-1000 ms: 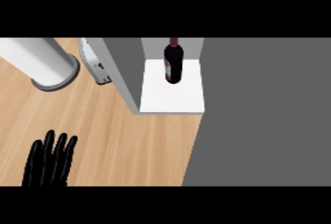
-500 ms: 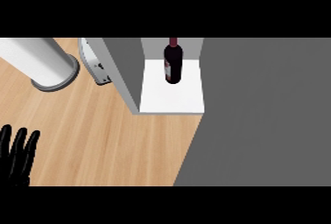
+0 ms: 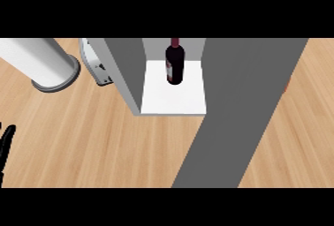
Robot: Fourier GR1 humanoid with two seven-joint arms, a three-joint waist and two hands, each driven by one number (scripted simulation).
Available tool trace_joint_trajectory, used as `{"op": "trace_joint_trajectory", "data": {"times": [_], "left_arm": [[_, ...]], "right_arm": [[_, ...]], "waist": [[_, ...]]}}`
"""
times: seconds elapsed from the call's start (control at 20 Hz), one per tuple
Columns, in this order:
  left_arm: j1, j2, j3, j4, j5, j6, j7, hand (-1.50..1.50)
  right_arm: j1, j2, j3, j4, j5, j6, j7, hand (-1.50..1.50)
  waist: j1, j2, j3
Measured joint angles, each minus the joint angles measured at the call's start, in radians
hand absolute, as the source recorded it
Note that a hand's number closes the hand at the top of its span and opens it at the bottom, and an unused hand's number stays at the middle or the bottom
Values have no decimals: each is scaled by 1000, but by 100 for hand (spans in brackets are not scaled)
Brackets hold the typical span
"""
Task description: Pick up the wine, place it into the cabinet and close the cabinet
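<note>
At about nine o'clock, low on the view's left edge, only a sliver of the left hand (image 3: 5, 145) shows: black fingers that look straight and relaxed, curled round nothing. Up at ten o'clock a grey cylinder (image 3: 40, 62) stands upright on the wooden counter (image 3: 78, 145), its rimmed end toward the middle, and just right of it a small pale grey fitting (image 3: 98, 66) sits against the cabinet's left wall. At twelve o'clock stands the cabinet (image 3: 173, 95), its white floor showing, and the wine (image 3: 173, 64) is upright on that floor, toward the back, apart from both side walls. From one o'clock down to six o'clock a broad grey panel (image 3: 235, 119) slants across the view; I take it for the cabinet door, standing open to the right of the opening, though its hinge is hidden. The right hand shows nowhere, so nothing can be said of its fingers. To my judgement the bottle is already placed and closing is what is left. The risks lie there: a push given unseen could drive the door too fast and jar the cabinet, and the tall, narrow bottle could rock or topple. A hand coming in from the left could also brush the cylinder and tip it over, or catch the fitting beside the wall.
</note>
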Motion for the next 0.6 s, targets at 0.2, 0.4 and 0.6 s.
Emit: {"op": "trace_joint_trajectory", "data": {"times": [0.2,0.4,0.6], "left_arm": [[5,17,35,1,19,-30,20,-150],[-1,24,66,-4,47,-48,51,-150],[-8,11,70,10,57,-80,58,-150]], "right_arm": [[-57,1,39,24,39,-79,-12,150],[-161,-6,95,56,105,-179,-4,150],[-269,-61,127,67,146,-278,14,150]], "waist": [[4,-1,-1],[7,-1,-1],[11,1,-2]]}}
